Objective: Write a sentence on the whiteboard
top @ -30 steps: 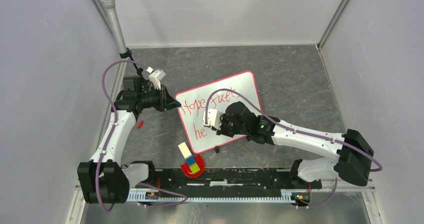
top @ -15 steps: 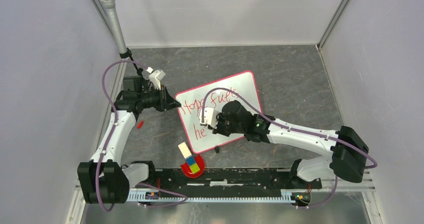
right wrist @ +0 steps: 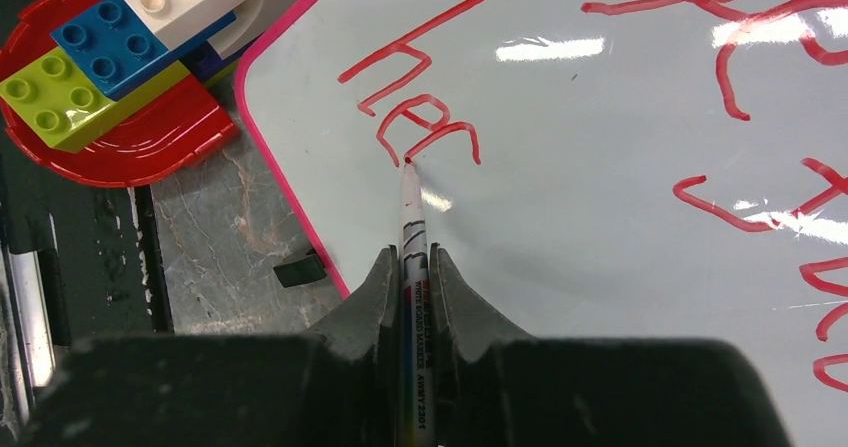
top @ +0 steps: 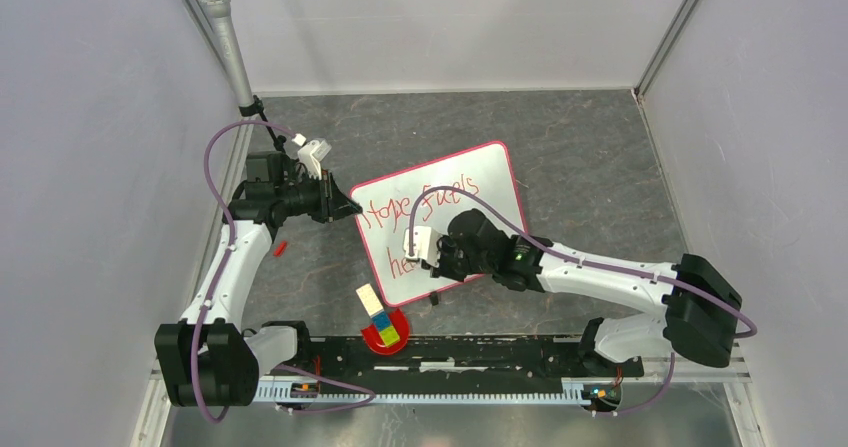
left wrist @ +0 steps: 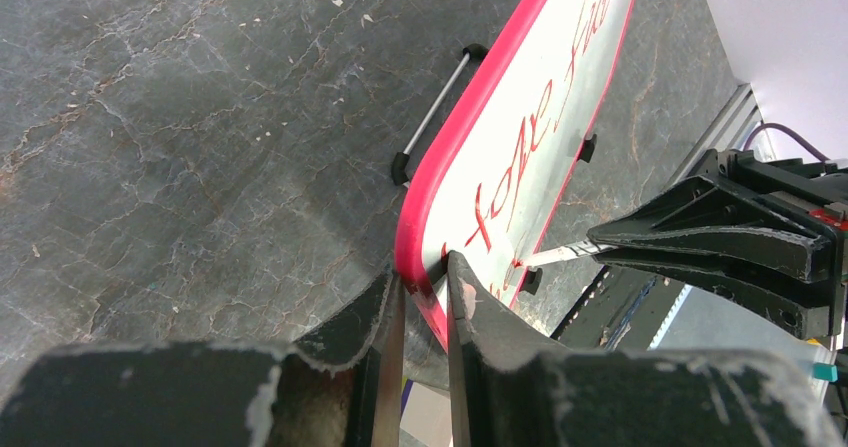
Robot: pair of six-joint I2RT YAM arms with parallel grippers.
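Right gripper (right wrist: 412,267) is pinched tight on a marker (right wrist: 410,202), tip touching the whiteboard (right wrist: 600,167) mid-frame. Left gripper (left wrist: 424,285) clamps its pink corner.

High fixed overhead, two close wrist views, whiteboard (top: 495,170) shared

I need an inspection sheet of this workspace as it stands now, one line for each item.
Surface: dark stone-pattern table, scuffed.
Job's things: whiteboard, red writing; marker tip on second line.
Clutter: red dish with toy bricks beside the board; small red piece.
Grippers: left gripper shut on whiteboard edge; right gripper shut on marker.
Cables: purple cables, one loop over the whiteboard.
Surroundings: white walls; microphone at far left corner.
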